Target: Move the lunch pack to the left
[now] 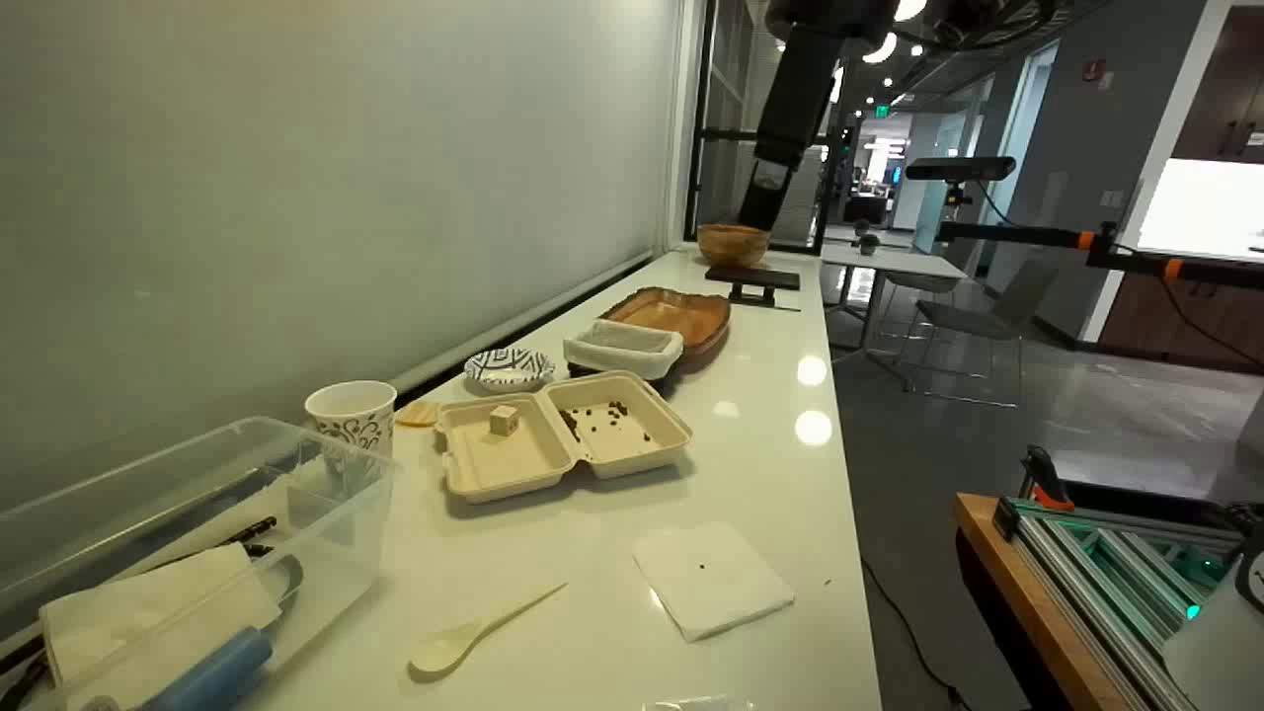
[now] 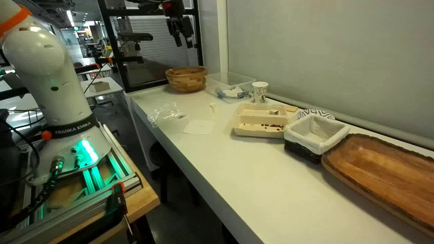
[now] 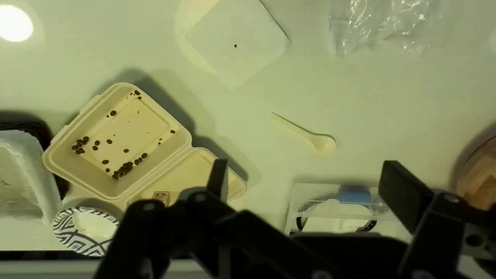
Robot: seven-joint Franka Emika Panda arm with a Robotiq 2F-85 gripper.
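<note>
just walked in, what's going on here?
The Franka arm has its tool up in the air over the white counter, open and holding nothing. The job is moving the lunch pack to the left. Right now the lunch pack lies opened out on the counter, apart from the tool, with small dark bits in one half and a little cube in the other. A lined basket stands right beside it.
</note>
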